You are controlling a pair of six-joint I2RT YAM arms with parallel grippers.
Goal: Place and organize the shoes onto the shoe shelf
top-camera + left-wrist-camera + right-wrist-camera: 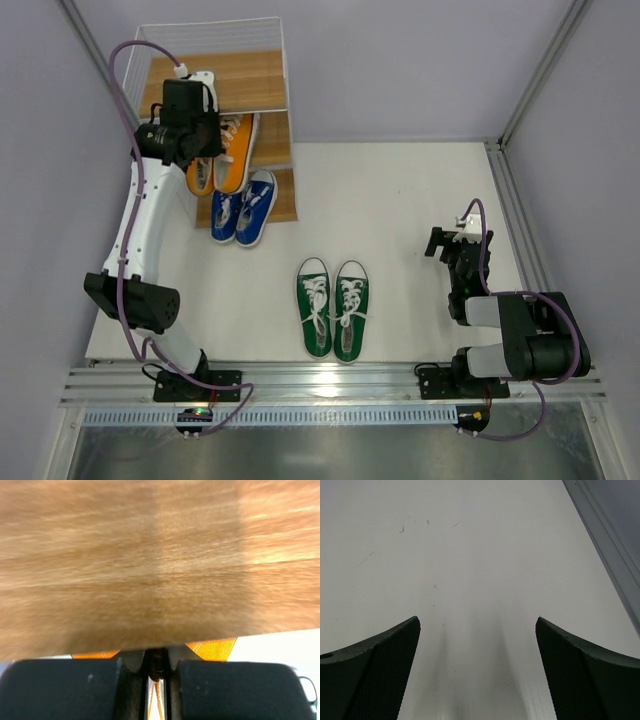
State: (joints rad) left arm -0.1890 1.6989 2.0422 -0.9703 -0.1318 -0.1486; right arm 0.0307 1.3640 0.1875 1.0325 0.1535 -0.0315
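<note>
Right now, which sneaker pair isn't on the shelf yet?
The green pair. It sits side by side on the white table, well apart from the shelf. The orange pair and the blue pair are already on its boards.
</note>
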